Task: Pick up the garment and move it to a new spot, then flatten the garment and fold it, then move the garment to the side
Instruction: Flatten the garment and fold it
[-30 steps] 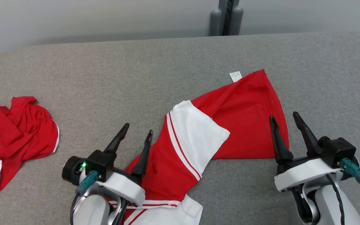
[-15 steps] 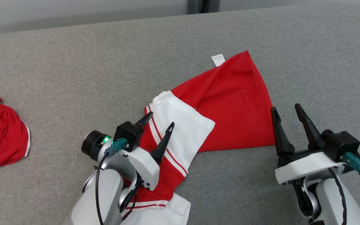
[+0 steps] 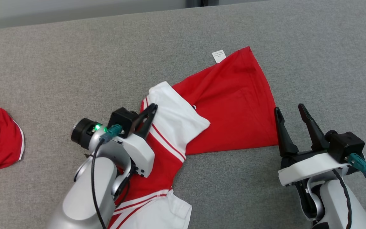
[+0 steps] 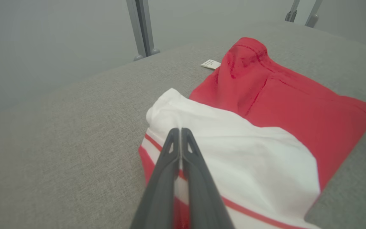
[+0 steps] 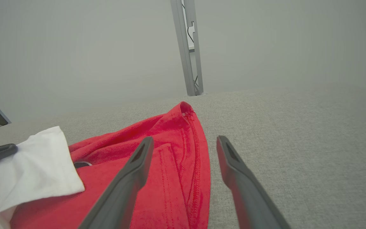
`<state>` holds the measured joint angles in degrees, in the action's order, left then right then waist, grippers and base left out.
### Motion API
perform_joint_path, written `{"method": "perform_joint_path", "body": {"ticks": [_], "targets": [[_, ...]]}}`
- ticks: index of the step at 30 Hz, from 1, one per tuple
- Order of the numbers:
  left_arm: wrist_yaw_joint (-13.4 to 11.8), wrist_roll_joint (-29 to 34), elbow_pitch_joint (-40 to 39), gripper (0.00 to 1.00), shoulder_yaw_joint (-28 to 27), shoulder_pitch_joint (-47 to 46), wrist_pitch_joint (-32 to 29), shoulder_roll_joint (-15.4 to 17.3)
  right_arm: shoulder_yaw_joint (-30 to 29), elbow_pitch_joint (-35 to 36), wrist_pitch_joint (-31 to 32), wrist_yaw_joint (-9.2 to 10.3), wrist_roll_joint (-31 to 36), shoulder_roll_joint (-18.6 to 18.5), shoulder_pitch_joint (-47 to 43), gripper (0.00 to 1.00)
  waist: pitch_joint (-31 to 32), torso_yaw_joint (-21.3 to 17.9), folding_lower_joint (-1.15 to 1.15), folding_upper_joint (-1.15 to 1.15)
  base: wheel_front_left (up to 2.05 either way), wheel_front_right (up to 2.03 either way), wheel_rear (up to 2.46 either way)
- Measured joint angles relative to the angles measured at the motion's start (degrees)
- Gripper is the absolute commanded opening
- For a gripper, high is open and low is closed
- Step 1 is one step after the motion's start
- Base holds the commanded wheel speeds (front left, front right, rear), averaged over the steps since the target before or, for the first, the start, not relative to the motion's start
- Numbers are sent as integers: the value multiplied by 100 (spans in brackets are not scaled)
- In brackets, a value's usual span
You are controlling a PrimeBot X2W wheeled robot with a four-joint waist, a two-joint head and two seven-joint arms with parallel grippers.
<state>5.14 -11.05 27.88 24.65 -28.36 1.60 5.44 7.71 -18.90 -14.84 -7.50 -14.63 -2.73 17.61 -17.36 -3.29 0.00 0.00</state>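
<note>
- Left pincer (image 3: 153, 107) is seen shut, its tips pressed together on the outer edge of the white sleeve (image 3: 176, 117); a crease of cloth appears to be nipped there. Right pincer (image 3: 288, 107) is held wide open and empty.
- Across the grey bench (image 3: 75, 70) the garment (image 3: 233, 105) is spread crookedly, between the two pincers, its red hem just beside the right one.
- Flattening is judged to be the step in hand, since the sleeve is lying doubled over the red body.
- For the next move, the sleeve would need to be drawn outward and low, without the whole garment being dragged.
- A small label (image 3: 218, 56) is seen at the far corner.
</note>
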Motion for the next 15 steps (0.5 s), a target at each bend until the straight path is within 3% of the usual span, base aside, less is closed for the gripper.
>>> {"method": "perform_joint_path", "body": {"ticks": [7, 15], "targets": [[26, -225, -215, 0, -347, -371, -137, 375, 59, -14, -7, 0, -58, -1, 69, 100, -4, -25, 0, 0, 0, 0, 0], [180, -532, -87, 0, -548, -1397, -666, 1095, 194, 55, -8, 0, -147, -2, 241, 100, -214, -196, 0, 0, 0, 0, 0]]}}
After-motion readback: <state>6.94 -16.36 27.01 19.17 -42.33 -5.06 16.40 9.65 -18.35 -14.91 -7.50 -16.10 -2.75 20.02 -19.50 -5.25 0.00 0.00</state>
